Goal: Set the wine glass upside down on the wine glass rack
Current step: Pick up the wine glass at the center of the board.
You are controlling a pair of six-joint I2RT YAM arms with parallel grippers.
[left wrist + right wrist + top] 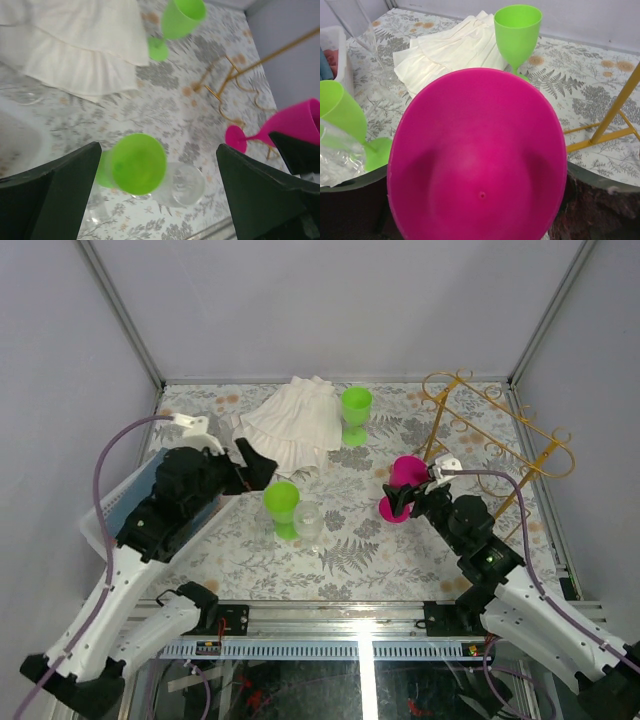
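A magenta wine glass (405, 473) is tilted in my right gripper (418, 492), which is shut on its bowl. Its foot (235, 139) points down toward the table, left of the rack. In the right wrist view the open bowl (480, 150) fills the frame and hides most of the fingers. The gold wire wine glass rack (500, 430) stands at the back right, just beyond this glass; it also shows in the left wrist view (235, 75) and the right wrist view (615, 110). My left gripper (258, 465) is open and empty above a green glass (137, 162).
A clear glass (308, 522) stands beside the near green glass (281, 505). A second green glass (355, 412) and a white cloth (295, 425) are at the back. A white plastic basket (112, 502) sits at the left under my left arm.
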